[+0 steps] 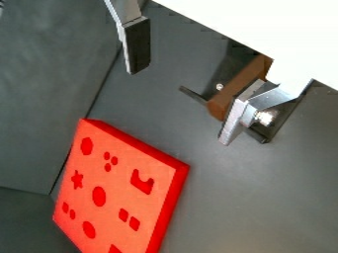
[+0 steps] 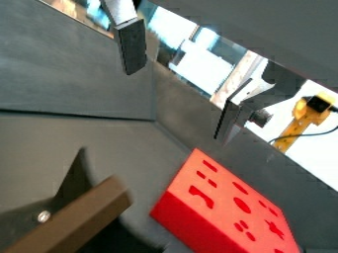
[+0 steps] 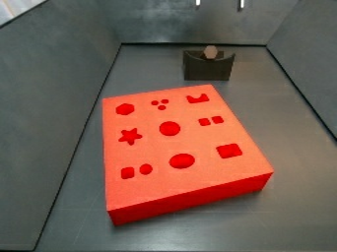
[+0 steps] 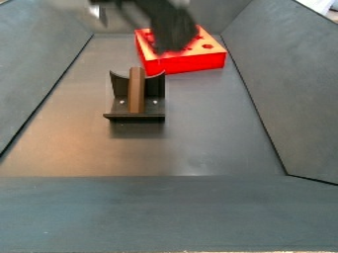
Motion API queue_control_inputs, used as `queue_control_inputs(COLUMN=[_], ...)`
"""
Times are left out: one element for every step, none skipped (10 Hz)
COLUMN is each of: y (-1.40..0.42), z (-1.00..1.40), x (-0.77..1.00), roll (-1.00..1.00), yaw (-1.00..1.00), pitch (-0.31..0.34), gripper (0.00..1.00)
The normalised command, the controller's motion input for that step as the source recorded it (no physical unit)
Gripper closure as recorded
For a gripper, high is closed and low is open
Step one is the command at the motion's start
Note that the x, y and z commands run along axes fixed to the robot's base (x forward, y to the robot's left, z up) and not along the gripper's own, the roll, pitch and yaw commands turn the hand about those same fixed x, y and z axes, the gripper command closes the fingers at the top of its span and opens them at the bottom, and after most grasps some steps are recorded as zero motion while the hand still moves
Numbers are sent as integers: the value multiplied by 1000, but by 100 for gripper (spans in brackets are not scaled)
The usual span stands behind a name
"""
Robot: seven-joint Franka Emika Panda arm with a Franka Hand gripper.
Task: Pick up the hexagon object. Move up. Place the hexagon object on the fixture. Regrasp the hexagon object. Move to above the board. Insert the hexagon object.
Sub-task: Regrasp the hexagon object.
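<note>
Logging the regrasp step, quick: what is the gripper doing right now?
Gripper: open, holding nothing, high above the floor; the peg sits on the fixture.

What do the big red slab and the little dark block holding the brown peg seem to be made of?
The board looks like moulded or printed plastic: even bright red-orange, matte, clean-cut recesses. The fixture seems dark matte plastic or painted metal; I cannot tell which. The hexagon object, resting in its notch, looks like reddish-brown plastic or wood. The gripper above has silver metal fingers, nothing between them.
</note>
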Motion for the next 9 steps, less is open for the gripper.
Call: queue_control_inputs(y=[-528, -314, -149, -59, -29, -27, -21, -23, -25], z=[400, 129, 25, 22, 25, 18, 22, 20, 4], x=[-121, -87, -48, -34, -24, -28, -43, -50, -45], roll=[1000, 1000, 1000, 1000, 1000, 1000, 1000, 1000, 1000], yaw=[38, 37, 36, 36, 36, 36, 36, 36, 37], pitch=[44, 38, 36, 38, 37, 35, 28, 22, 15], gripper=[0, 0, 0, 0, 0, 0, 0, 0, 0])
